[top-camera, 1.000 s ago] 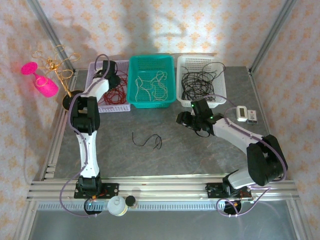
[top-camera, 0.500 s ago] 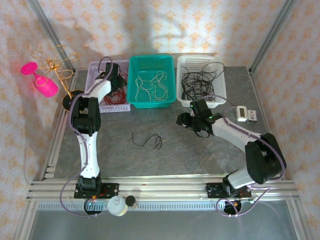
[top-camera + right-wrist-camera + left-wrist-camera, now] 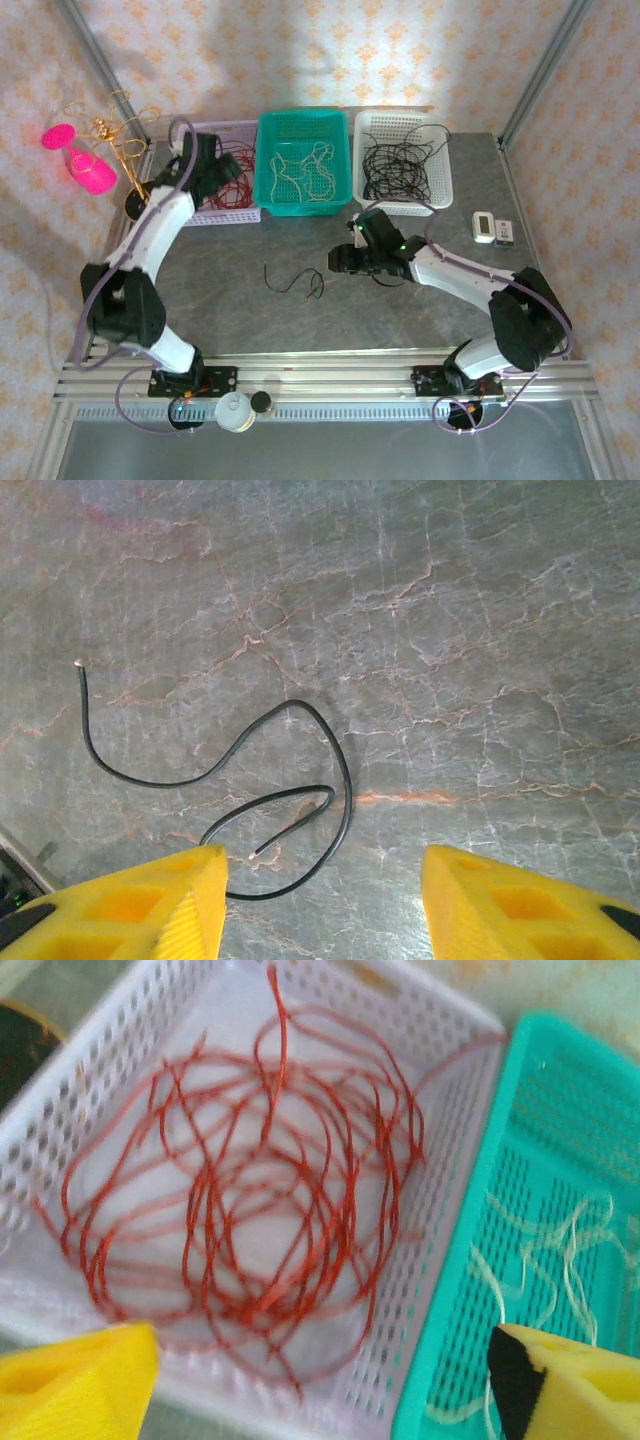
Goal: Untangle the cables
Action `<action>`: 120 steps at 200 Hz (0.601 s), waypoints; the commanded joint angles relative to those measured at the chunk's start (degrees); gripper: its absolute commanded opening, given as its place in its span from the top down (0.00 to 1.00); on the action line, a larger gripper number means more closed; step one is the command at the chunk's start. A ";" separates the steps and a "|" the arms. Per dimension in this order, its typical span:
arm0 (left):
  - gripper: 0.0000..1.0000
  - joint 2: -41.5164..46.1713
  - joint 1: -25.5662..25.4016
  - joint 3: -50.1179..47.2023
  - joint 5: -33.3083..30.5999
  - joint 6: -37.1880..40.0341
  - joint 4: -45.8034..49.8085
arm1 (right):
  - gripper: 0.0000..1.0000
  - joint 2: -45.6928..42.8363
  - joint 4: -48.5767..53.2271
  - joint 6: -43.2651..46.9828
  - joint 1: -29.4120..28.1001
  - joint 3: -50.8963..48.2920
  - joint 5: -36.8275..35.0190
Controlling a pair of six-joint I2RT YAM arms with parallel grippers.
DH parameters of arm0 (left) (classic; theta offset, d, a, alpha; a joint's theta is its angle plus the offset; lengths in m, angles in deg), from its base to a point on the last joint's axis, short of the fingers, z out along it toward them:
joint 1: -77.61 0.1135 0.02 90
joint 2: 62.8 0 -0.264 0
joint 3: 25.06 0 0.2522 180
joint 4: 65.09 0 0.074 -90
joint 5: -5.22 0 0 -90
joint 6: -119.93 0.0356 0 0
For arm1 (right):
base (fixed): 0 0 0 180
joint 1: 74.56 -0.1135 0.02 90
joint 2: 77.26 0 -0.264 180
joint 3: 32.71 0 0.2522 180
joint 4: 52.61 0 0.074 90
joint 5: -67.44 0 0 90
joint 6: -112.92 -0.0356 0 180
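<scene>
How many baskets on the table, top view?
3, in a row at the far edge: lavender basket left (red cables), teal basket centre (white cables), white basket right (black cables).

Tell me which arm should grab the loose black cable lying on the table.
Right. The right gripper hovers open just beside the black cable, which lies ahead of its fingers in the wrist view. The left gripper is open over the basket of red cables, far off.
</scene>
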 commanded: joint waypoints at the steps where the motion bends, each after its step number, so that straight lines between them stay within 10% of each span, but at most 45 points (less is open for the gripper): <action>1: 0.11 4.31 -8.24 -10.39 1.61 -5.66 5.34 | 0.46 1.00 -2.04 -0.03 0.36 0.27 -3.72; 77: 0.11 11.11 -25.74 -30.73 1.88 -20.25 -2.09 | 0.46 -0.90 -2.27 -1.09 0.44 -2.99 -4.17; 105: 0.33 9.64 -26.41 -34.11 3.36 -20.12 -9.65 | 0.46 -3.01 -2.73 -2.73 0.45 -4.91 -3.84; 120: 0.61 8.17 -26.60 -34.80 0.96 -19.57 -12.80 | 0.46 -4.76 -3.26 -2.72 0.44 -5.95 -2.92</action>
